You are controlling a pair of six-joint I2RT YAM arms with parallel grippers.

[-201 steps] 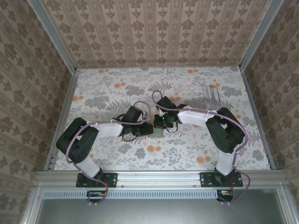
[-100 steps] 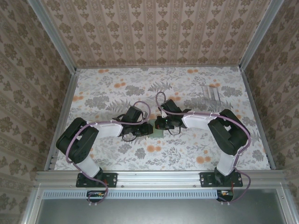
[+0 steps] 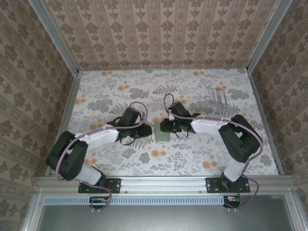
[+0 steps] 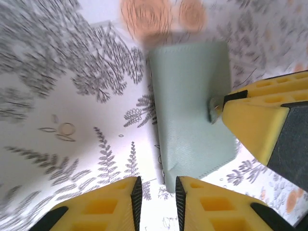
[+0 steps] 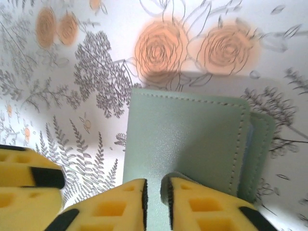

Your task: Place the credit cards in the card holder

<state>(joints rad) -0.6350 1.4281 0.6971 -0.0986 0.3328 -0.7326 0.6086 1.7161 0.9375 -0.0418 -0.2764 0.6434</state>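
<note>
A floral-patterned tabletop (image 3: 110, 91) is carrying the small flat grey-green folded card holder (image 3: 161, 134) near its middle, with patterned walls (image 3: 159, 33) closing it in on three sides. Nothing is lying across the holder except the two grippers crowding it from either side. A small pale grey striped thing (image 3: 217, 97) is sitting well apart at the far right, too small to identify.

The holder's long axis is running roughly from near edge to far edge.

The left gripper (image 4: 156, 197) is hovering just off one corner of the holder, its jaws narrowly parted and clamping nothing. The right gripper (image 5: 156, 195) is sitting over the cover with a slim gap and no grip visible. The right wrist view is showing stitching and an offset under-flap with a paler blue-grey edge; the left wrist view is showing a right finger (image 4: 260, 115) touching the holder's side.
</note>
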